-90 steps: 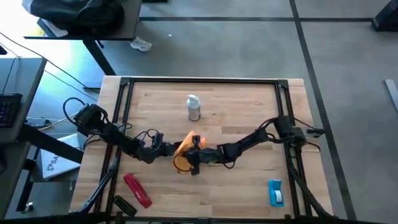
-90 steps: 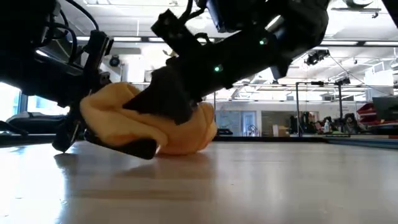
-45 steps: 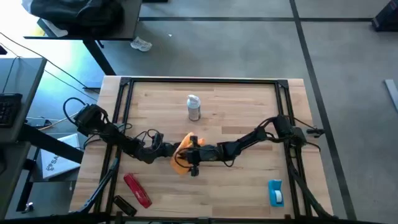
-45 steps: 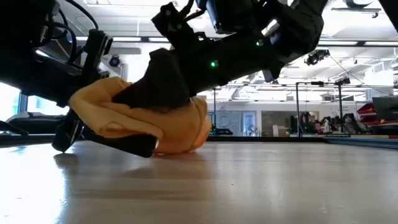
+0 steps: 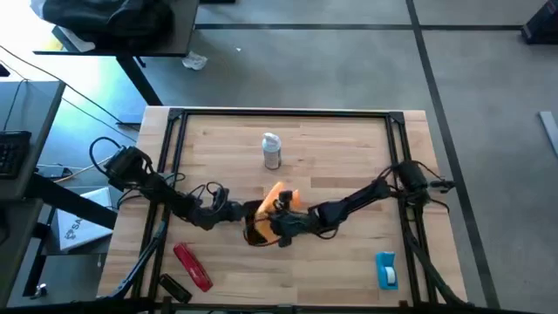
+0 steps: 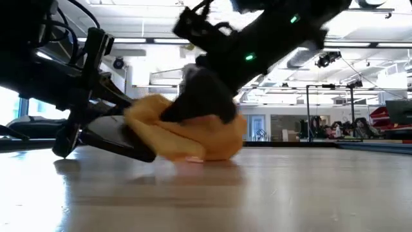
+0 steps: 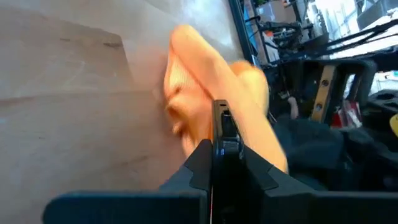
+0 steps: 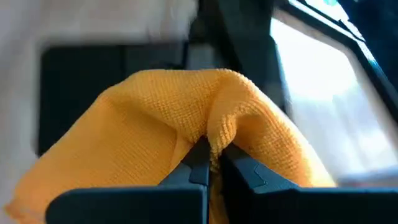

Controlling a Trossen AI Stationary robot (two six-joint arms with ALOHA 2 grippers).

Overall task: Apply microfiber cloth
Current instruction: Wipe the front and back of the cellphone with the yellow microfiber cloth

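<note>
Here, both grippers meet at the cloth, mid-table.

From the left, your left gripper (image 5: 234,209) lies low on the table (image 5: 349,148), its fingers closed on a dark phone, held out at the cloth (image 5: 277,202). Just right of it, the cloth is held bunched against the phone, in front of the can (image 5: 271,151). Your right gripper (image 5: 281,228) is clenched on a fold of the cloth, as its wrist view confirms.
</note>
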